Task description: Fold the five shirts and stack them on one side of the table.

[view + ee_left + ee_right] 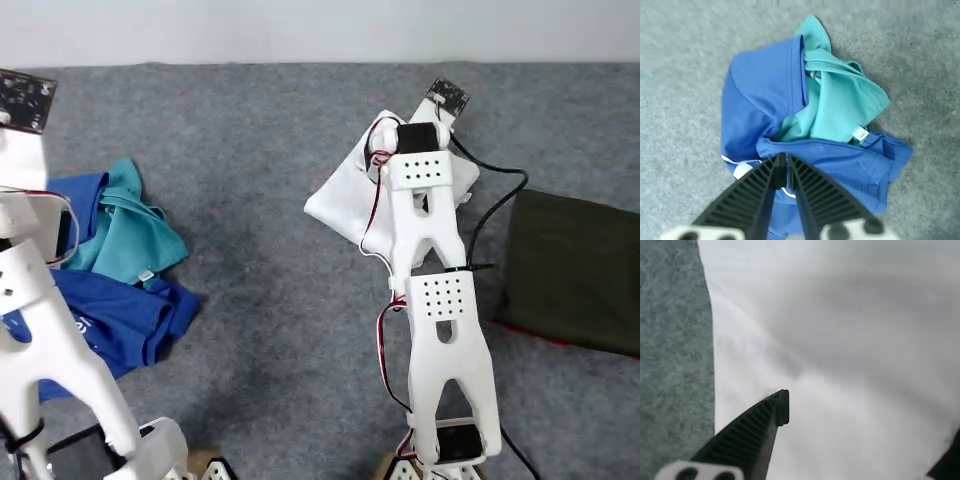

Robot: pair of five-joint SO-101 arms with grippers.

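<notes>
A crumpled heap lies at the table's left: a teal shirt (pixel 130 235) (pixel 840 110) tangled with blue shirt cloth (pixel 120 315) (pixel 760 95). My left gripper (pixel 785 167) hangs well above the blue cloth, shut with nothing between its fingers. A white shirt (pixel 340 200) (pixel 840 340) lies spread at the back centre. The right gripper (pixel 865 435) is open right over it, one fingertip (pixel 782 407) close to the fabric. A folded dark green shirt (pixel 575 270) rests at the right side, with a thin red edge (pixel 530 335) showing under it.
The table is covered in grey carpet (pixel 270 300) (pixel 670 340), bare between the two heaps. The left arm (pixel 40 330) rises along the left edge and the right arm (pixel 440 320) stands in the middle front, its cables trailing toward the green shirt.
</notes>
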